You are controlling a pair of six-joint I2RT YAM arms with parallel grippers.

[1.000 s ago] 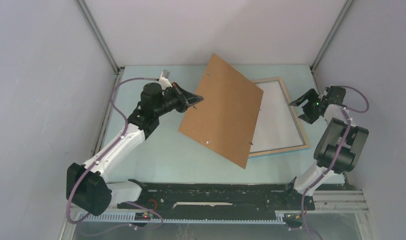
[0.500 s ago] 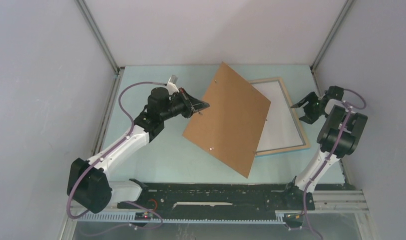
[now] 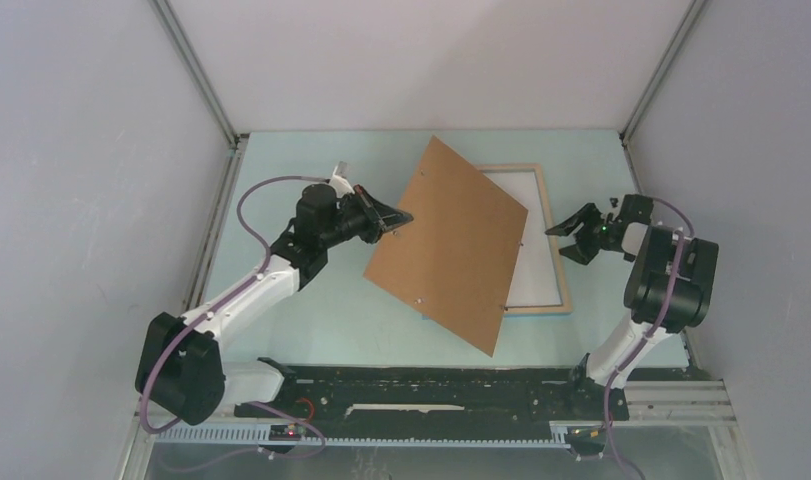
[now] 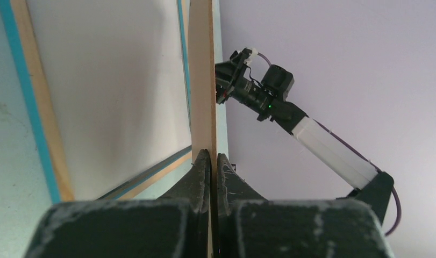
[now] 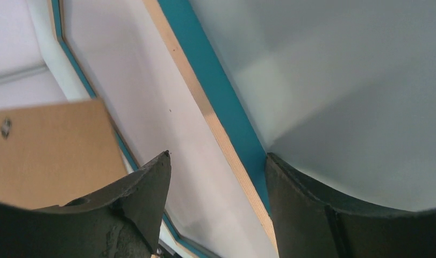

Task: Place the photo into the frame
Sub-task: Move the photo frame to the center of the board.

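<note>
The brown backing board (image 3: 451,245) hangs tilted above the table, with my left gripper (image 3: 396,217) shut on its left edge. In the left wrist view the board's thin edge (image 4: 202,80) runs straight up out of the closed gripper (image 4: 213,158). Partly under the board, the frame (image 3: 554,240) lies flat with its light wood side up, and a plain white surface fills its opening. The photo's print is out of view. My right gripper (image 3: 569,240) is open at the frame's right side. Seen from the right wrist, the wood and blue rim (image 5: 221,123) runs between the jaws of that gripper (image 5: 218,169).
Grey walls with metal corner posts (image 3: 196,70) close in the pale green table (image 3: 311,300) on three sides. A black rail (image 3: 431,385) with the arm bases runs along the near edge. The right arm (image 4: 317,142) shows behind the board in the left wrist view.
The frame has slid left and turned square under the board. My right gripper moved left with it and its jaws narrowed. The left gripper and board shifted slightly.
</note>
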